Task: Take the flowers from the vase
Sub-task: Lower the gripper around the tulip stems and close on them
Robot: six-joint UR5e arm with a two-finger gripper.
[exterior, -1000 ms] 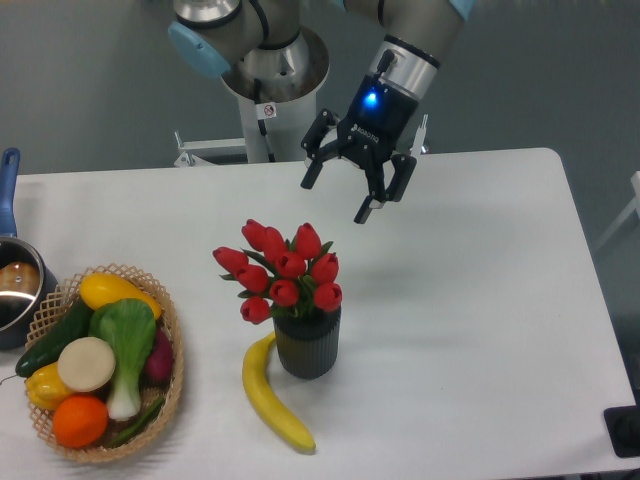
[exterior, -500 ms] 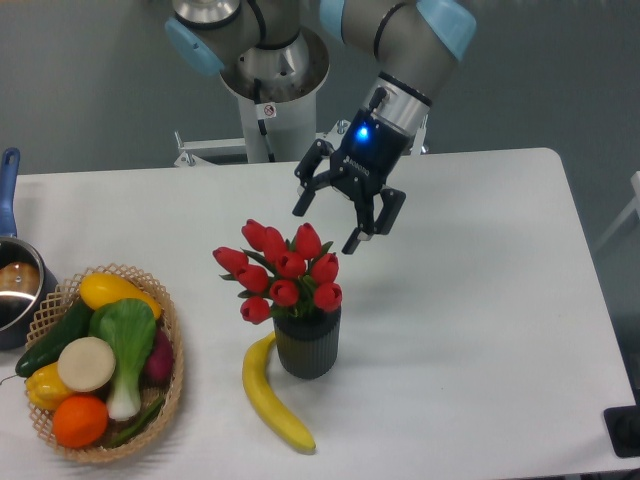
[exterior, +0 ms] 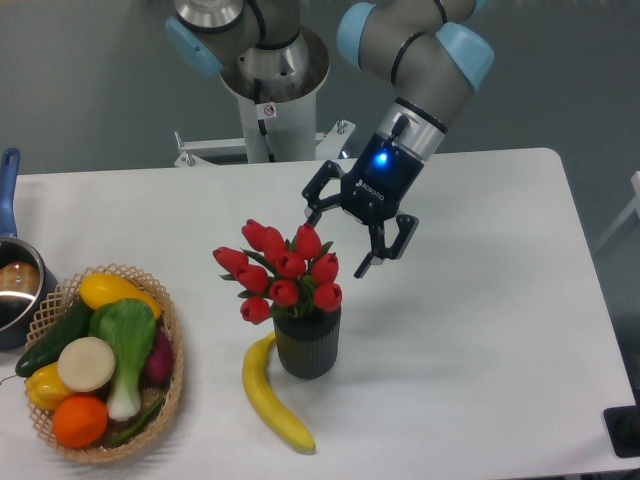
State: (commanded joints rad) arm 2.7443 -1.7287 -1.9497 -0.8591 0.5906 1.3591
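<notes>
The flowers [exterior: 283, 270], a bunch of red tulip buds with small green leaves, stand in the vase [exterior: 308, 343], a small dark ribbed cylinder near the table's front middle. The bunch spreads wider than the vase mouth. My gripper [exterior: 338, 243] hangs open just above and to the right of the bunch. Its left finger is close to the topmost right bud and its right finger [exterior: 364, 268] points down beside the blooms. Nothing is between the fingers.
A yellow banana [exterior: 272, 393] lies against the vase's left side. A wicker basket [exterior: 170, 340] of vegetables and fruit sits at the front left. A blue-handled pot [exterior: 14, 285] is at the left edge. The robot base [exterior: 270, 90] stands behind the table.
The gripper has come down and moved toward the flowers over the last second, shifting slightly right in the last half second. It stays open. Flowers and vase have not moved.
</notes>
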